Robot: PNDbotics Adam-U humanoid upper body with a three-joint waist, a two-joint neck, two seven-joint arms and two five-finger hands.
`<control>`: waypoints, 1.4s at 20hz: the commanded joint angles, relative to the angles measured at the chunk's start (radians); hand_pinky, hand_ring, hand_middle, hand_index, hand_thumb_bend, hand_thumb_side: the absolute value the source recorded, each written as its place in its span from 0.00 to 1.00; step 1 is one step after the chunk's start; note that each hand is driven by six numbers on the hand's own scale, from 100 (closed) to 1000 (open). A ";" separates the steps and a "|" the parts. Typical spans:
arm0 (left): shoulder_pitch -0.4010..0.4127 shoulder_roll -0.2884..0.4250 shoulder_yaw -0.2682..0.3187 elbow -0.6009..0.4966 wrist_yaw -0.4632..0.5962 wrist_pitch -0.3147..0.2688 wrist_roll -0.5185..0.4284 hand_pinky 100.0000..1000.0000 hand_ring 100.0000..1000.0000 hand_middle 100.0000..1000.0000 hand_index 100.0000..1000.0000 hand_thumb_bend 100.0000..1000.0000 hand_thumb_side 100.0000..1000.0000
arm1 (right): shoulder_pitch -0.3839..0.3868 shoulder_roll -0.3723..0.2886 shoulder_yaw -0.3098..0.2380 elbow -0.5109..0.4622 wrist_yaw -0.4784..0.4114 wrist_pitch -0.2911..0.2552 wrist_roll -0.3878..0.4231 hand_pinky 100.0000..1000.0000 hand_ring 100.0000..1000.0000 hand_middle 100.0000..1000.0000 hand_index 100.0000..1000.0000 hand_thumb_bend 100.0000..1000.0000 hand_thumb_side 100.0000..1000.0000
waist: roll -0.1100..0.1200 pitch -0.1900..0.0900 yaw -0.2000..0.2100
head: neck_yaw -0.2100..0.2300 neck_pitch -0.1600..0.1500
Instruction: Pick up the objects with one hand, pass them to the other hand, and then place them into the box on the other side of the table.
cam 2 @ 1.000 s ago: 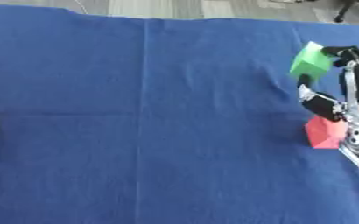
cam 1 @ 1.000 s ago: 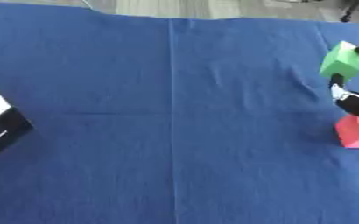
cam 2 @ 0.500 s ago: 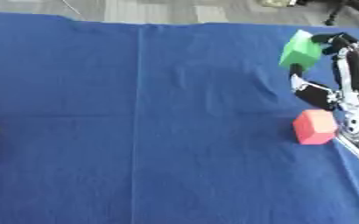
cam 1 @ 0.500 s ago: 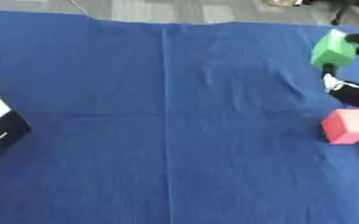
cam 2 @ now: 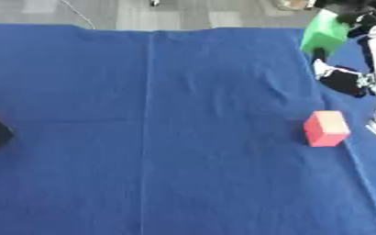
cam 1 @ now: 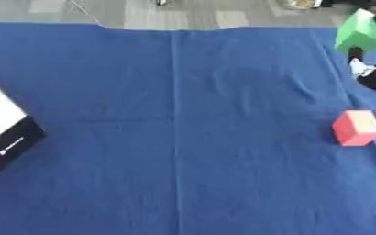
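Green block [cam 2: 323, 33] pinched in raised right hand [cam 2: 360, 50], above red block [cam 2: 326, 128].

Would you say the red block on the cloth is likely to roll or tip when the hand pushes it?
The red block looks boxy with flat faces, so it probably slides rather than rolls. It rests flat on the blue cloth, which may bunch and tip it.

No legible text, label, brand, number or sign observed. The black side of the box [cam 1: 13, 141] at the left edge carries a small white marking, too small and blurred to read. Nothing is printed on the cloth [cam 1: 183, 137] or blocks.
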 commanded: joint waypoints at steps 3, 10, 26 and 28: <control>-0.005 0.030 0.011 -0.008 0.009 -0.002 -0.002 0.91 0.59 0.56 0.71 0.00 0.68 | -0.030 -0.040 0.014 -0.014 -0.069 -0.038 0.007 0.61 0.69 0.46 0.52 0.00 0.00 | 0.006 -0.049 -0.006 | 0.014 0.018; -0.019 0.036 0.002 -0.008 0.015 -0.003 -0.009 0.91 0.59 0.56 0.71 0.00 0.67 | -0.100 0.004 0.075 -0.014 -0.178 -0.085 0.037 0.58 0.71 0.46 0.51 0.00 0.00 | 0.013 -0.073 -0.012 | 0.027 0.034; -0.034 0.060 -0.011 -0.018 0.016 -0.016 -0.023 0.91 0.59 0.56 0.71 0.00 0.65 | -0.235 0.103 0.143 -0.014 -0.384 -0.159 0.055 0.53 0.72 0.46 0.51 0.00 0.00 | 0.006 -0.096 -0.019 | 0.052 0.071; -0.035 0.062 -0.012 -0.018 0.016 -0.022 -0.025 0.91 0.59 0.56 0.71 0.00 0.65 | -0.245 0.120 0.155 -0.014 -0.388 -0.164 0.063 0.53 0.72 0.46 0.51 0.00 0.00 | 0.006 -0.098 -0.020 | 0.055 0.074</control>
